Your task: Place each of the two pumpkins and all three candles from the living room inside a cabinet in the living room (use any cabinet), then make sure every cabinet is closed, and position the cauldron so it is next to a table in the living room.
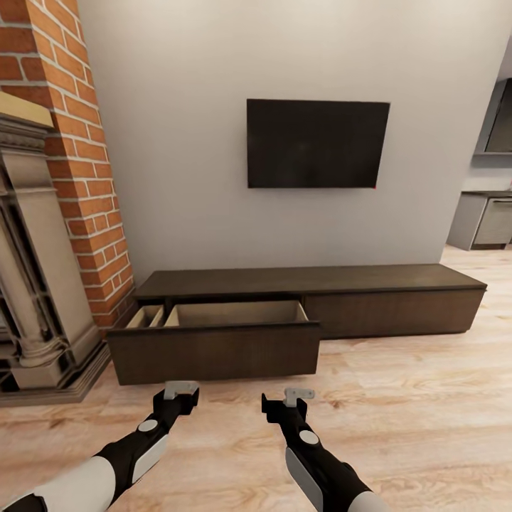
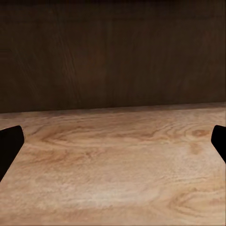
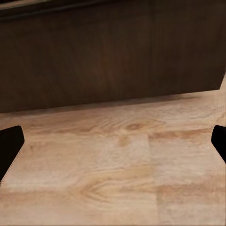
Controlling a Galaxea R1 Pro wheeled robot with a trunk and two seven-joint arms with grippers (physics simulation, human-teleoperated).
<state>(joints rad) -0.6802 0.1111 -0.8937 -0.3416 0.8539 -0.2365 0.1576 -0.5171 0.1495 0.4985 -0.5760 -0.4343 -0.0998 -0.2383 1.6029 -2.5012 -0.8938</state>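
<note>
The cabinet [image 1: 313, 281] is a long low dark-brown unit against the wall ahead. Its left drawer [image 1: 213, 352] is pulled out, showing a tan wood interior [image 1: 238, 313]; the drawer's floor is hidden behind its front panel. My left gripper [image 1: 180, 390] and right gripper [image 1: 299, 393] hover side by side just before that drawer front, both open and holding nothing. The left wrist view faces the dark panel [image 2: 113, 52] over the floor, with dark fingertips [image 2: 9, 148] far apart. The right wrist view looks the same, with its fingertips [image 3: 9, 148] spread. The pumpkins, candles, cauldron and table are out of view.
A brick chimney [image 1: 71, 128] and a stone fireplace surround [image 1: 35, 284] stand close on the left, beside the drawer. A black TV [image 1: 318, 142] hangs above the cabinet. Grey kitchen units [image 1: 483, 220] lie far right. Light wood floor [image 1: 412, 398] stretches to the right.
</note>
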